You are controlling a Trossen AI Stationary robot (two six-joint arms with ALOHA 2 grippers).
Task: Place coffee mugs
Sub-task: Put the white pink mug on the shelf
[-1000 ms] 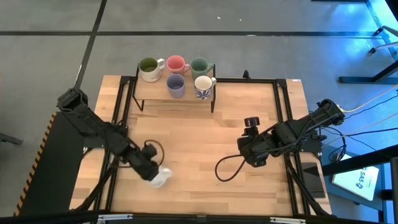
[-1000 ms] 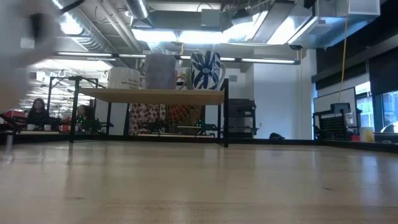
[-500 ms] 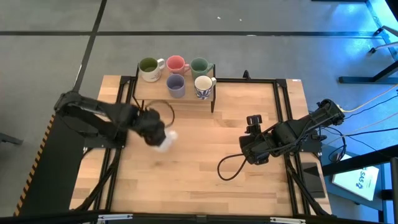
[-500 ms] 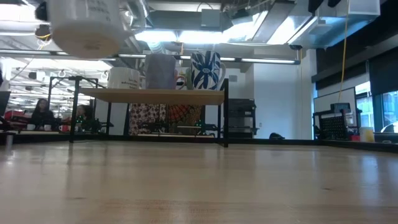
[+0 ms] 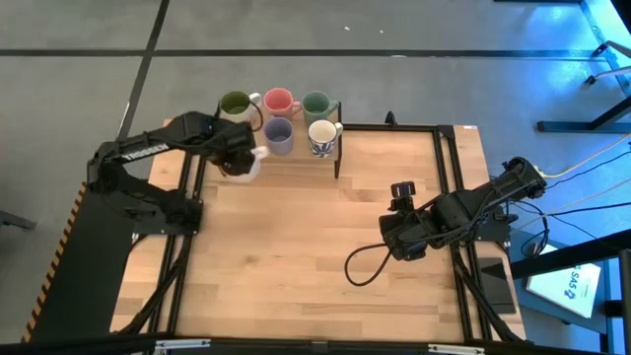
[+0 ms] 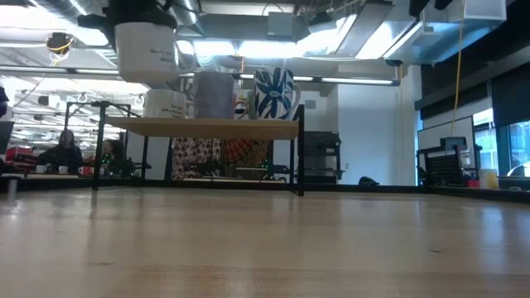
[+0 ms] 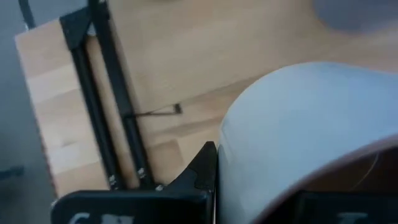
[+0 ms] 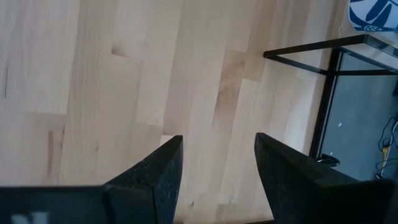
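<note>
My left gripper (image 5: 240, 158) is shut on a pale beige mug (image 6: 147, 51), held in the air over the left front part of a low black-framed rack (image 5: 335, 158) at the table's far edge. In the low view the mug hangs higher than the rack's shelf (image 6: 207, 125). On the shelf stand a cream mug with an olive inside (image 5: 237, 108), a pink mug (image 5: 280, 102), a dark green mug (image 5: 316, 106), a lavender mug (image 5: 279, 135) and a white mug with blue pattern (image 5: 323, 136). My right gripper (image 8: 217, 155) is open and empty over the table's right half. My left gripper comes at the mug from above, as the low view shows. One finger (image 7: 200, 173) lies against the outer wall (image 7: 249, 143) near the rim; the mug hides the other finger. The mug hangs upright below the gripper, clear of the shelf and the table.
The rack's black legs and frame (image 8: 329, 93) stand on the wooden table (image 5: 315, 256). A black cable loop (image 5: 360, 266) lies near my right arm. Black rails (image 5: 192, 197) run along the table's left and right sides. People sit far back in the room (image 6: 62, 149).
My left gripper has carried the pale mug from low over the table's near left part, up and toward the far edge, to a place above the rack's left front. The mug has stayed upright in the hold and is now higher than the shelf.
</note>
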